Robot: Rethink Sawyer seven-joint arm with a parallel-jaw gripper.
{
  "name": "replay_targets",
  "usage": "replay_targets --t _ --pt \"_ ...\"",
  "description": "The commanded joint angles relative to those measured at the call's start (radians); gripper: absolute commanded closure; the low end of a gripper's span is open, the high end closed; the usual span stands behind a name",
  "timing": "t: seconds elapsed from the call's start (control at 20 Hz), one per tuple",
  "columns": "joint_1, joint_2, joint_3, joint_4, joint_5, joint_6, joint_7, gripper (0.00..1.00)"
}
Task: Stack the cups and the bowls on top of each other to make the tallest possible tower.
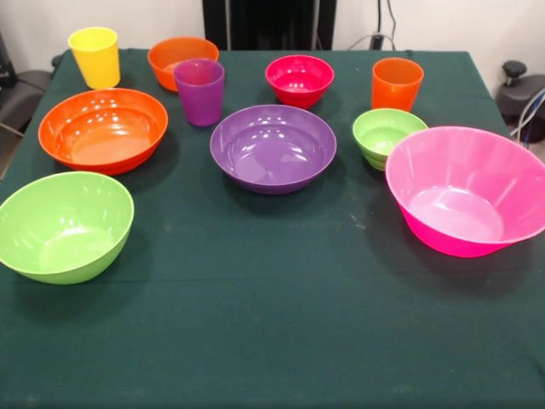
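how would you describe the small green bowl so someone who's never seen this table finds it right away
Start at the huge pink bowl on the right of the green tablecloth. Just behind its left rim, in front of the orange cup, sits the small green bowl. It is far smaller than the lime green bowl at the left front, and has ridged sides.

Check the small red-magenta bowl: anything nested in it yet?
Empty. The small red-magenta bowl stands upright and alone, its bare inside showing; the small orange bowl sits apart behind the purple cup.
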Motion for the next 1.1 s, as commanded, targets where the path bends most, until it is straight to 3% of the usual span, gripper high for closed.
replay_targets --t 0.05,0.4,1.1 --pt "-0.004 0.154 0.007 -0.033 -0.076 -0.092 0.155 0.0" --pt "-0.003 0.266 0.02 -0.07 -0.067 -0.174 0.139 0.0" --pt "0.017 0.449 -0.05 -0.151 -0.009 -0.289 0.197 0.0"
